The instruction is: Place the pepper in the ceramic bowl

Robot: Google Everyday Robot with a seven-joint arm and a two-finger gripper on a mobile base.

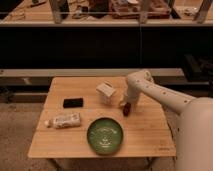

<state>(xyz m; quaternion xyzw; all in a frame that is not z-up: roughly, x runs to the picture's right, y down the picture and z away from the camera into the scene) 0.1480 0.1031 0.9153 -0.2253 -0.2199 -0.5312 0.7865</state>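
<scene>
No writing, brand or number can be read anywhere. The pale capped bottle lying on its side, left of the glossy green ceramic bowl (pixel 93 131), carries dark print too blurred to make out. The small white box-shaped carton (pixel 106 92) behind the bowl is likewise unreadable. The gripper (pixel 126 106) hangs behind and right of the bowl, at the dark red-brown pepper (pixel 128 109).
</scene>
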